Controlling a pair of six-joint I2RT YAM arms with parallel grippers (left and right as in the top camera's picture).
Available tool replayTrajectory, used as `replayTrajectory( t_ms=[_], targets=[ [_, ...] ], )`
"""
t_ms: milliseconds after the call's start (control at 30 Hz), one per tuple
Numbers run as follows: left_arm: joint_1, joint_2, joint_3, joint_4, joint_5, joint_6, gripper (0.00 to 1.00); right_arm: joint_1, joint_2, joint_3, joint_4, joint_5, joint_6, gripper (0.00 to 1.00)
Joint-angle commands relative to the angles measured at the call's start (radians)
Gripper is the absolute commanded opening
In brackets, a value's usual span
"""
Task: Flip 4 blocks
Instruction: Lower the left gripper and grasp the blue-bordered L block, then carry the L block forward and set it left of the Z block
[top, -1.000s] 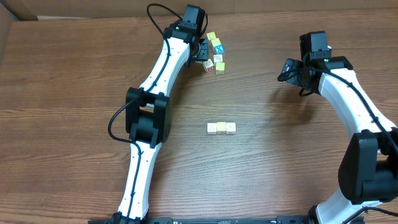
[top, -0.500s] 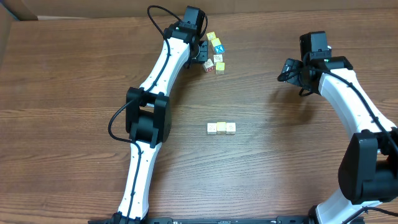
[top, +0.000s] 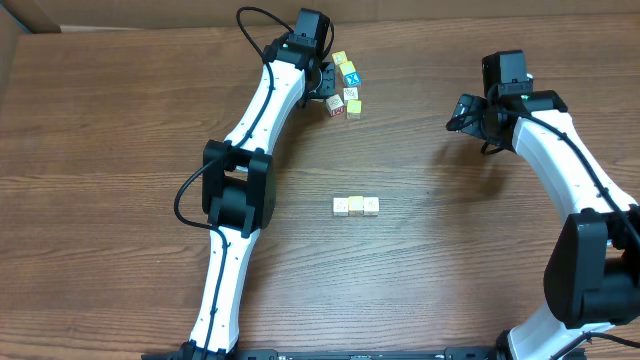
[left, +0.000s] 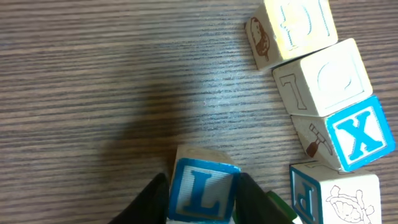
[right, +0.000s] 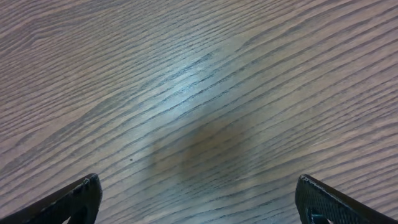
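In the left wrist view a block with a blue letter L (left: 202, 194) sits between my left gripper's (left: 203, 198) black fingers (left: 151, 198), which press on both its sides. Overhead, that gripper (top: 331, 101) is at the left edge of the block cluster, by a reddish block (top: 337, 109). Beside the L block are a blue X cube (left: 360, 134), a block with a blue P (left: 333, 198) and two cream blocks (left: 323, 78). Three pale blocks (top: 356, 206) lie in a row mid-table. My right gripper (right: 199, 199) hangs open over bare wood, far right (top: 464, 114).
The wooden table (top: 120, 150) has cardboard (top: 30, 15) along its back edge. The block cluster (top: 348, 82) sits near the back, close under the left arm's wrist. The right arm (top: 560, 160) bends along the right side.
The left fingers have closed in onto the L block. Neither arm has shifted in the overhead view, and the blocks lie where they were.
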Motion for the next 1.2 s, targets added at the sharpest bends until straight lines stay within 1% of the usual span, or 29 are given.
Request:
replayTrajectory(
  t_ms=[0,67,133,300,367,433,467,600,733,767,800,900,967,1167],
  targets=[
    [-0.001,0.029,0.013,0.004,0.008,0.010,0.27,-0.003,-0.029,0.021,0.006,0.010,-0.003,1.00],
    [-0.002,0.029,0.013,0.000,0.009,0.010,0.29,-0.003,-0.029,0.021,0.006,0.010,-0.003,1.00],
    [-0.002,0.029,0.012,-0.005,0.009,0.010,0.38,-0.003,-0.029,0.021,0.006,0.010,-0.003,1.00],
    [-0.003,0.029,-0.018,0.002,0.009,0.013,0.38,-0.003,-0.029,0.021,0.006,0.010,-0.003,1.00],
    [-0.003,0.029,-0.025,0.006,0.009,0.013,0.33,-0.002,-0.029,0.021,0.006,0.010,-0.003,1.00],
    [-0.002,0.029,-0.024,0.010,0.009,0.012,0.26,-0.003,-0.029,0.021,0.006,0.010,-0.003,1.00],
    [0.000,0.029,-0.024,0.013,0.009,0.012,0.25,-0.003,-0.029,0.021,0.006,0.010,-0.003,1.00],
    [0.005,0.013,0.000,-0.002,0.010,0.013,0.24,-0.003,-0.029,0.021,0.006,0.010,-0.003,1.00],
    [0.007,-0.036,0.013,-0.046,0.009,0.016,0.26,-0.003,-0.029,0.021,0.006,0.010,-0.003,1.00],
    [0.007,-0.058,0.013,-0.060,0.008,0.017,0.25,-0.002,-0.029,0.021,0.006,0.010,-0.003,1.00],
    [0.008,-0.078,0.013,-0.073,0.008,0.017,0.23,-0.003,-0.029,0.021,0.006,0.010,-0.003,1.00],
    [0.008,-0.154,0.013,-0.129,0.009,0.016,0.15,-0.003,-0.029,0.021,0.006,0.010,-0.003,1.00],
    [0.008,-0.206,0.013,-0.175,0.010,0.015,0.11,-0.003,-0.029,0.021,0.006,0.010,-0.003,1.00],
    [0.005,-0.336,0.013,-0.375,0.011,-0.018,0.11,-0.003,-0.029,0.021,0.006,0.010,-0.003,1.00]
  ],
)
